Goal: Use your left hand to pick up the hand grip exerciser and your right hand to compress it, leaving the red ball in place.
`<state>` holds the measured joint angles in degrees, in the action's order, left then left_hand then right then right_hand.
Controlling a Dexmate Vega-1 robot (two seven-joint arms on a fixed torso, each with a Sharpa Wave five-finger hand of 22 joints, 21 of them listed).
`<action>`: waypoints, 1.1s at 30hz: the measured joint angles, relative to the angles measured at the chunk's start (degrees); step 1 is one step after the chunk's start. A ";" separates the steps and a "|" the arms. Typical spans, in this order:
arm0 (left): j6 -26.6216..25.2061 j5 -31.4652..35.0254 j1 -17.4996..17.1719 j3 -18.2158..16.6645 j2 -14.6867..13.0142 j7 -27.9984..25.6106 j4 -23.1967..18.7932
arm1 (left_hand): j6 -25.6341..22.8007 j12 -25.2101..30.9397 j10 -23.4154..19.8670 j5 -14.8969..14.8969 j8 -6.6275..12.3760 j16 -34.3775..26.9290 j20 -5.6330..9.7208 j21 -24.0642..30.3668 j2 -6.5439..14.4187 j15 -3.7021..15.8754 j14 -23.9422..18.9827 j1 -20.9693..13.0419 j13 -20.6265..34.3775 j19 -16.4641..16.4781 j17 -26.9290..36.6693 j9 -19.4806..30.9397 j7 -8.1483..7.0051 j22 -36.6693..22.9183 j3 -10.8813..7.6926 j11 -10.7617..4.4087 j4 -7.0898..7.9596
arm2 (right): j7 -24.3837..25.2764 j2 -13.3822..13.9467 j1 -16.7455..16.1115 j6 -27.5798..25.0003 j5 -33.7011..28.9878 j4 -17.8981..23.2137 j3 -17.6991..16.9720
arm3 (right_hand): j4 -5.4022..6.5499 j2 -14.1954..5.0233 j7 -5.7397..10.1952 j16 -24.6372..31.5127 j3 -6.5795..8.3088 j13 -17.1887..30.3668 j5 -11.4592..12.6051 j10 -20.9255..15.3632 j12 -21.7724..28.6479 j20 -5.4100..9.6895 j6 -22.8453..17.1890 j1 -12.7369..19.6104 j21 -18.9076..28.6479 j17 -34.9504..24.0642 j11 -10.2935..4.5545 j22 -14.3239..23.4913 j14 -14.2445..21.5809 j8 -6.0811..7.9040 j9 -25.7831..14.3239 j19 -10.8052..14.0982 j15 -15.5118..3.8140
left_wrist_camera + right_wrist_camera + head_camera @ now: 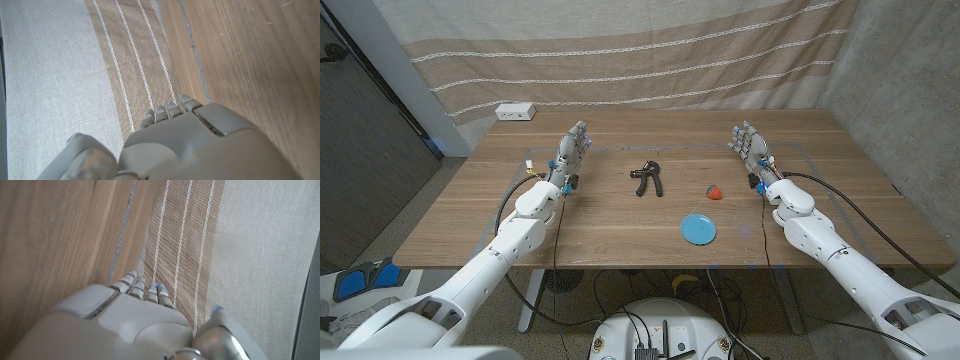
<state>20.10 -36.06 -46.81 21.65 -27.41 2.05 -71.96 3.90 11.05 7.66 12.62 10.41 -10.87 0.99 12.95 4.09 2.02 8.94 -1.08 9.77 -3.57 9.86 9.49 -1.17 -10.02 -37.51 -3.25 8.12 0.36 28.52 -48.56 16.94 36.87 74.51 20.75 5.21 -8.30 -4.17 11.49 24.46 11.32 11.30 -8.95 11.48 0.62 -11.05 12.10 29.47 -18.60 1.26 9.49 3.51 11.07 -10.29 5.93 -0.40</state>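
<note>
hands [574, 146] [749, 146] apart, fingers extended, empty; exerciser [647, 178] between

Colours on and behind the wooden table

Black hand grip exerciser [646, 178], red ball [714, 192] and blue disc [698, 229] lie on the brown wood-grain table [620, 240] between the grey hands; beyond their fingertips hangs a tan curtain [620, 50] with white stripes.

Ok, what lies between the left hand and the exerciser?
Nothing: in the head view only bare table runs between the left hand and the exerciser.
</note>
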 measured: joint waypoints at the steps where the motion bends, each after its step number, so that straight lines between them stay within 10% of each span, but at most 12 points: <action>1: 0.87 0.50 0.23 0.06 0.56 -0.36 0.64 | -0.33 0.00 -0.02 0.00 0.03 0.00 -0.18 0.00 0.00 0.03 -0.15 0.00 0.00 0.24 0.00 0.00 -0.15 0.00 0.00 0.02 0.00 | 0.96 -0.13 -0.32 0.26 -0.11 0.12 -0.17 | -0.16 0.00 -0.01 0.19 0.16 -0.05 0.00 -0.17 0.00 -0.01 -0.01 0.00 0.00 0.19 0.17 0.00 0.19 0.00 0.00 0.01 0.19; 13: 4.54 2.94 0.70 0.08 2.35 -3.54 2.76 | -2.60 0.49 -2.48 0.00 0.19 0.00 -2.55 0.44 0.59 -0.41 -3.25 -0.62 0.00 3.43 -0.27 -0.01 -0.80 0.00 -0.24 0.18 -1.90 | 5.48 -0.57 -2.07 1.30 -1.52 1.47 -0.98 | -1.97 0.15 -0.31 0.65 0.37 -0.14 -0.28 -1.40 0.00 -1.03 -1.34 1.05 -0.24 0.79 0.78 -0.01 1.02 0.40 0.01 1.03 1.02; 33: 2.76 14.46 4.20 2.47 0.55 -10.77 3.16 | -9.48 0.88 -8.86 -2.04 1.07 0.00 -5.88 1.05 1.04 -2.46 -11.24 -7.91 0.25 9.72 -0.10 0.26 -0.64 -0.26 -1.91 0.11 -14.00 | 9.48 -0.86 -3.45 2.03 -3.56 2.66 -1.33 | -3.09 -0.01 -0.70 1.10 0.52 -0.13 -0.71 -3.14 0.43 -1.65 -2.79 1.49 -0.90 1.32 1.09 -0.02 1.42 0.40 0.02 1.64 1.43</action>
<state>22.86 -21.60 -42.61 24.13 -26.85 -8.73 -68.80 -5.59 11.92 -1.20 10.58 11.48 -10.87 -4.88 14.00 5.13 -0.44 -2.30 -8.99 10.02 6.15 9.75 9.76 -1.81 -10.28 -39.42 -3.14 -5.88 9.83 27.66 -52.01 18.97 33.30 77.17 19.42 2.12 -8.32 -4.87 12.58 24.99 11.19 10.58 -12.09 11.91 -1.03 -13.84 13.59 28.57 -17.28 2.35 9.47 4.93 11.48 -10.27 7.57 1.03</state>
